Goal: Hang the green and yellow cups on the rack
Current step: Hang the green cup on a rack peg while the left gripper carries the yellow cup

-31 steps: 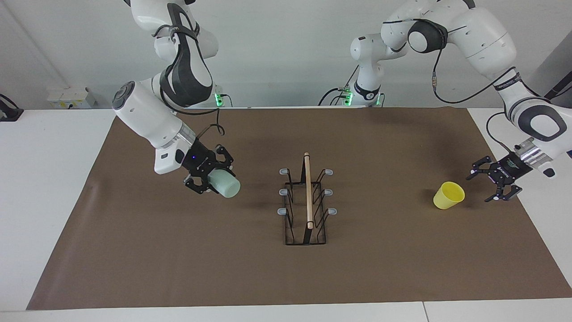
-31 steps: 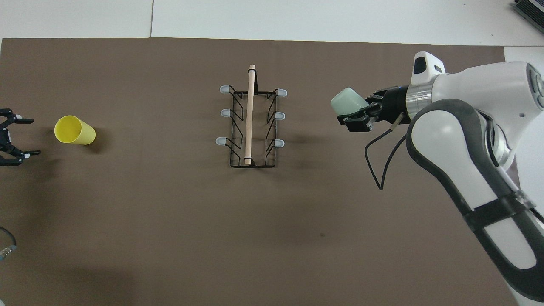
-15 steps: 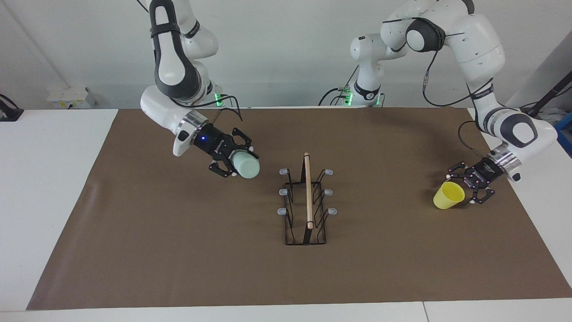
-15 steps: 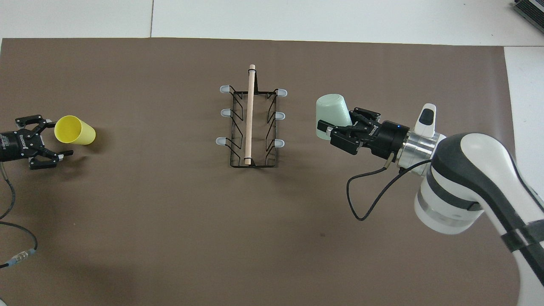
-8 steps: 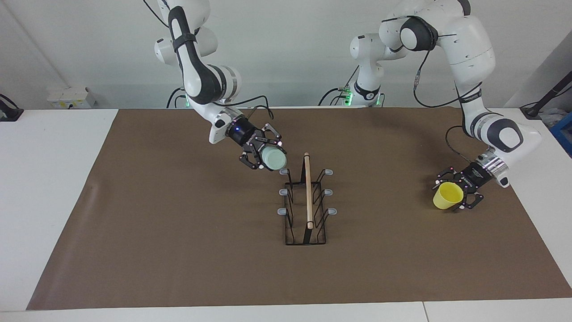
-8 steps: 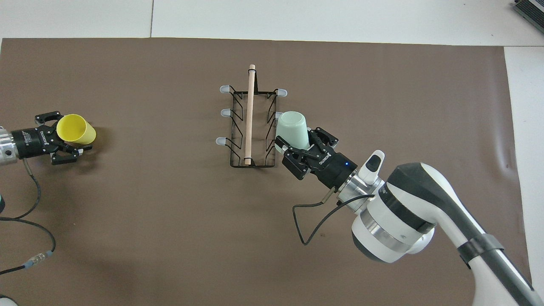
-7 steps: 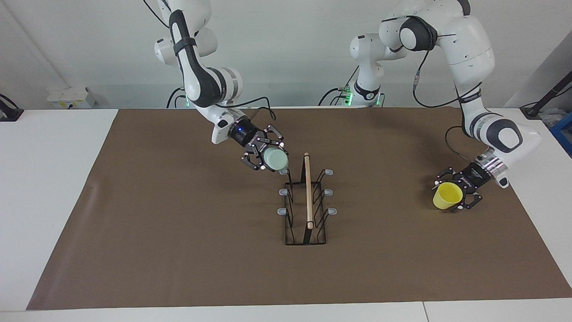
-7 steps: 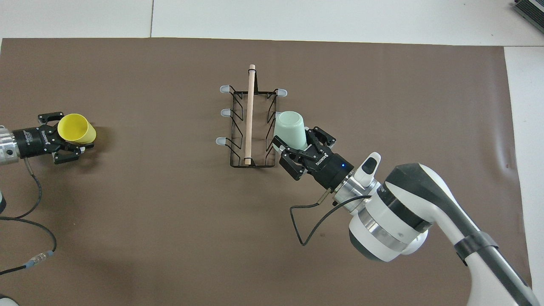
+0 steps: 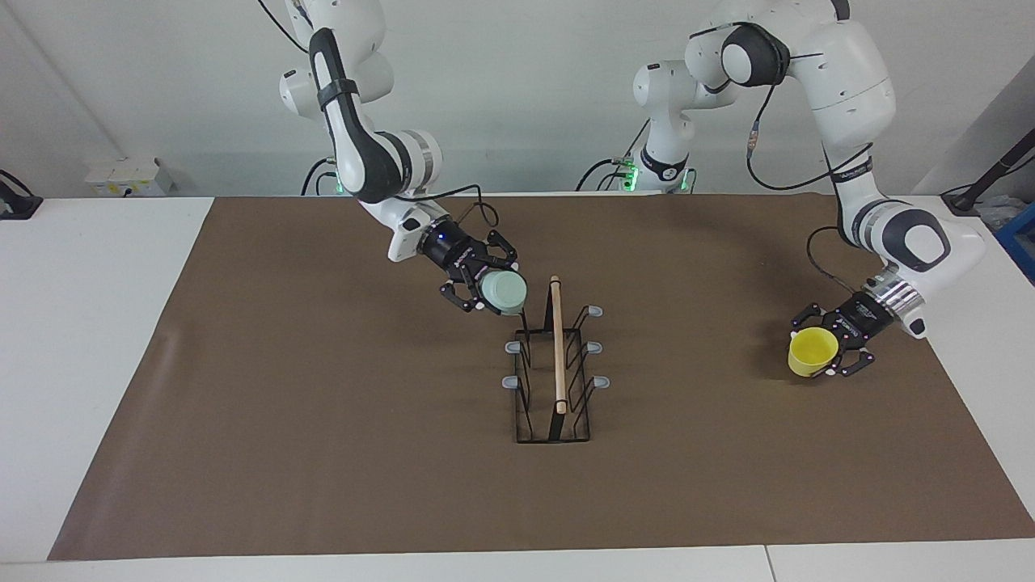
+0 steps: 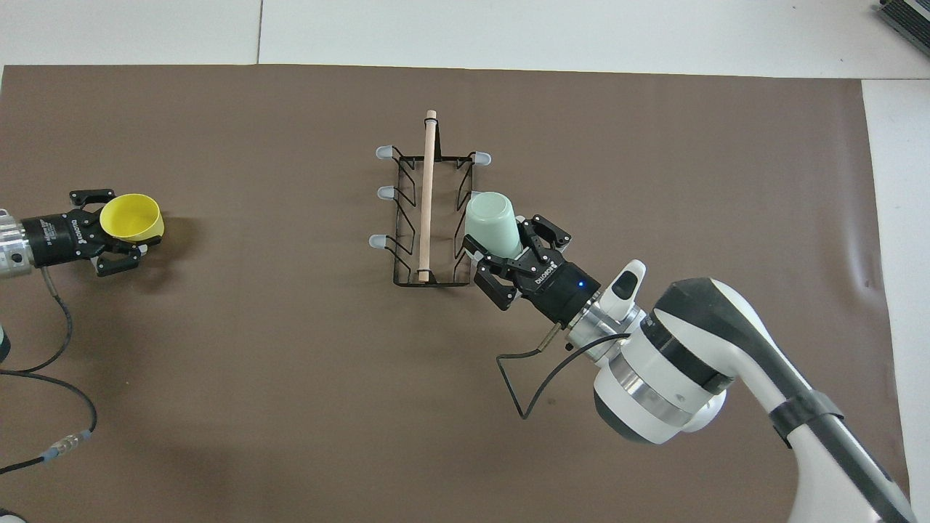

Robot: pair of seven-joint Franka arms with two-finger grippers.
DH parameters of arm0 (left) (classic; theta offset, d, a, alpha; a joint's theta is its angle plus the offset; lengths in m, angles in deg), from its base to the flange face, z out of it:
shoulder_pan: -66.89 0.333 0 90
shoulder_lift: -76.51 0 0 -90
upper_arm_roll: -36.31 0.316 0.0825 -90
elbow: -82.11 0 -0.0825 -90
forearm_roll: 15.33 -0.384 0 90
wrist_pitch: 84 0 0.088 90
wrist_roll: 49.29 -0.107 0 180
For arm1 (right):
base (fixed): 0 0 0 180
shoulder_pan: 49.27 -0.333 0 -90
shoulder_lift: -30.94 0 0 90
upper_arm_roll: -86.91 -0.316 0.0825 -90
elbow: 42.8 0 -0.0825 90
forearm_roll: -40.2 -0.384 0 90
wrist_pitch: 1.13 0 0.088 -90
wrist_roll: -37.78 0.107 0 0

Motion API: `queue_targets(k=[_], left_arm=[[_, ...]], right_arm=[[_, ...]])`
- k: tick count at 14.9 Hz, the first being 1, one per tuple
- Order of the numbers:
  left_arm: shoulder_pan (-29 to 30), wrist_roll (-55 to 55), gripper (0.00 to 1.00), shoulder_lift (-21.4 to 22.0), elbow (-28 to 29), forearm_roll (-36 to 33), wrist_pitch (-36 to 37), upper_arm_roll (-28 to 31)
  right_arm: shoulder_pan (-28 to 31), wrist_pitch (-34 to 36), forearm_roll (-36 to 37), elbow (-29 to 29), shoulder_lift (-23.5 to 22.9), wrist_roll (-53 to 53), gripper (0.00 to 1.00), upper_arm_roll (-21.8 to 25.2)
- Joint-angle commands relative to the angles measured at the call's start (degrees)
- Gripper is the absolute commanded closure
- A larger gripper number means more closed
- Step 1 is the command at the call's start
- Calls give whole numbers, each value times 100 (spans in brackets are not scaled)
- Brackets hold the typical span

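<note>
Since the earlier frame, the green cup [image 9: 506, 293] has been carried in by the right gripper [image 9: 485, 291] and is now held tilted over the rack [image 9: 555, 380], at the prong nearest the robots on the right arm's side, base pointing toward the rod. The fingers are clamped on the cup's rim. Meanwhile the yellow cup [image 9: 812, 352], near the left arm's end of the table, has been closed on by the left gripper [image 9: 834, 347] and looks upright, mouth up. So the hanging step is in hand for green, pickup for yellow. Next, the green cup's mouth probably needs to be slid onto that prong before release.
</note>
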Motion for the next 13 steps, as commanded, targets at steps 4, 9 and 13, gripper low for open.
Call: queue_targets(k=[4,9,13], left_arm=[[-211,34,100,162,-758,-1071,-126,54],[-509,52,100,249,-1392,-2284,-152,45],[-825,237,100,548,-1534,-3355,-257,-7]], right_arm=[[-152,-93,-445,169,-184,-934,100,13],[-134,-164,-436,354,-316,-1006,100,13],[-161,-147,-436,362,-483,-1198,100,4]])
